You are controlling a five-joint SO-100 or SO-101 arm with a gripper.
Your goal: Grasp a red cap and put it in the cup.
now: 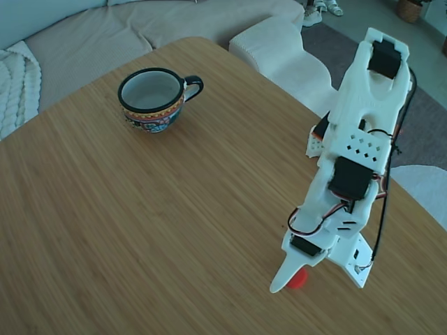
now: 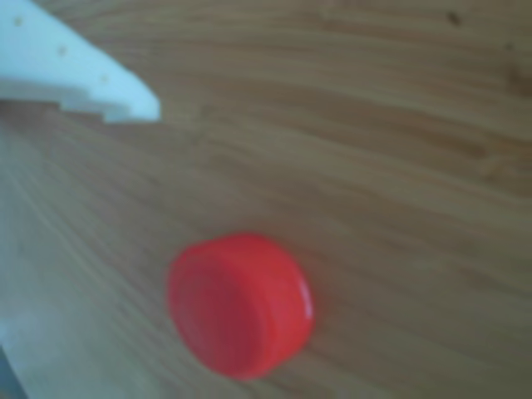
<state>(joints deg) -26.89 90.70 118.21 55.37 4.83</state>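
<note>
Fixed view: red cap [image 1: 298, 279] half hidden beneath jaws [image 1: 302, 273]; blurred elsewhere.

From my fixed view the gripper [image 1: 302, 274] covers only part of the red cap [image 1: 297, 279]; the rest shows to the right of its finger. My close camera is blurred, one white finger [image 2: 79, 71] cut off at the upper-left corner, so I cannot judge the jaws.

Wooden table [image 1: 140, 223]; beige sofa [image 1: 105, 31] behind it; knitted blanket [image 1: 14, 84] at left
</note>
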